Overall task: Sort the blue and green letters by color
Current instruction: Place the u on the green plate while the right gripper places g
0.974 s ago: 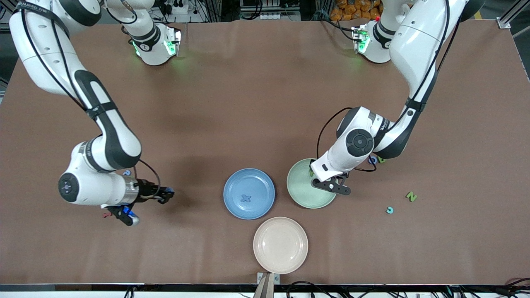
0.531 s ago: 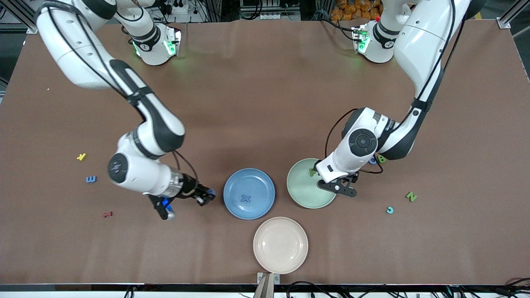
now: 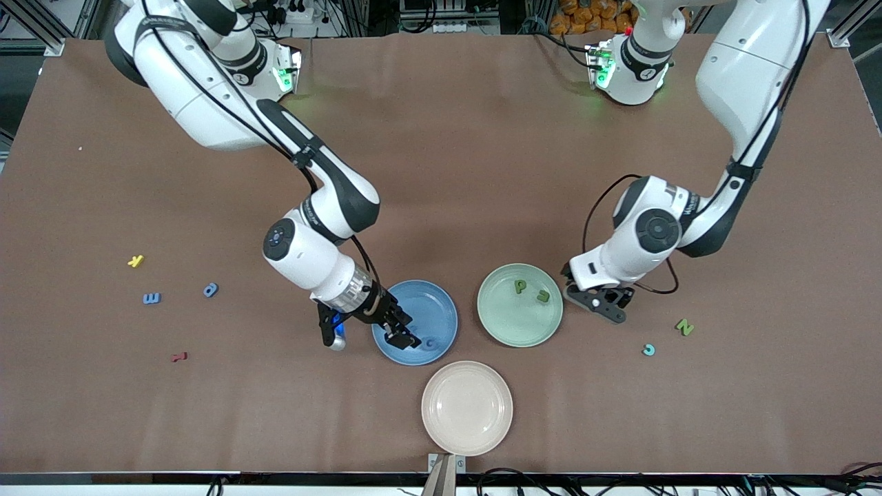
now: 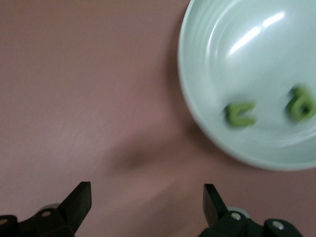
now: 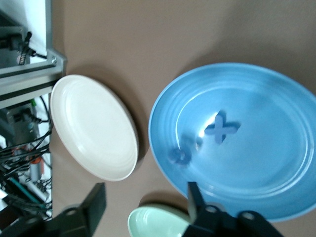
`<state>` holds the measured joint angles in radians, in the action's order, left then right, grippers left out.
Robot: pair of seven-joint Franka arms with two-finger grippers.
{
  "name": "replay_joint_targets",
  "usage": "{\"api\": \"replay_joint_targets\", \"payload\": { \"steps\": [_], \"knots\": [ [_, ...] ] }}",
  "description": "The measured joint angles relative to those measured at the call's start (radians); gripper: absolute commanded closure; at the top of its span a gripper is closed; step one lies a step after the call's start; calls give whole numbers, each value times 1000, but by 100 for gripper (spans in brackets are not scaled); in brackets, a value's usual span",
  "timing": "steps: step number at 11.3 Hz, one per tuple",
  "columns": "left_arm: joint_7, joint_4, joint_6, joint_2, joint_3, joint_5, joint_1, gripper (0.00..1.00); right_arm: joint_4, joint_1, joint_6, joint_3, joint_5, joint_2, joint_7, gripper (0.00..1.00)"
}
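Note:
My right gripper (image 3: pixel 404 336) (image 5: pixel 145 202) hangs open and empty over the blue plate (image 3: pixel 441 310) (image 5: pixel 276 163). In that plate lie a blue X (image 5: pixel 222 127) and a second small blue letter (image 3: pixel 431 342) (image 5: pixel 180 155). My left gripper (image 3: pixel 601 304) (image 4: pixel 147 197) is open and empty, low over bare table beside the green plate (image 3: pixel 506 324) (image 4: pixel 197 98). A green P (image 3: pixel 520 285) (image 4: pixel 302 106) and another green letter (image 3: pixel 543 296) (image 4: pixel 240 114) lie in the green plate. Loose on the table are a green N (image 3: pixel 684 326), a teal-blue letter (image 3: pixel 648 350), a blue E (image 3: pixel 151 298) and one more blue letter (image 3: pixel 211 289).
A beige plate (image 3: pixel 467 408) (image 5: pixel 94 128) sits nearer the front camera than the two coloured plates. A yellow K (image 3: pixel 136 260) and a dark red letter (image 3: pixel 179 357) lie toward the right arm's end of the table.
My right arm swung from its end of the table to the blue plate, opened, and a blue letter now lies there. My left gripper drew off the green plate, leaving a second green letter in it.

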<state>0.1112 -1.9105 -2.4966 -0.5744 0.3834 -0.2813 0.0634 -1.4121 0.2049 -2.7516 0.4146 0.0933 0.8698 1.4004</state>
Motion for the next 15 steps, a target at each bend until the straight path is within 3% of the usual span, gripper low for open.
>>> {"api": "replay_joint_targets", "payload": {
  "steps": [3,7,10,15],
  "knots": [
    [265,-133,-88,32,10,-2,127,0,-7,2,41,-48,-9,0,-8,0],
    [404,-241,-170,78,17,-2,174,0,-26,-56,314,-96,-222,-18,-124,0],
    [504,-299,-172,128,17,-36,219,0,-142,-196,344,-99,-252,-88,-386,0],
    [515,-334,-173,140,21,-126,249,0,-353,-423,347,-102,-257,-206,-900,0]
  ]
}}
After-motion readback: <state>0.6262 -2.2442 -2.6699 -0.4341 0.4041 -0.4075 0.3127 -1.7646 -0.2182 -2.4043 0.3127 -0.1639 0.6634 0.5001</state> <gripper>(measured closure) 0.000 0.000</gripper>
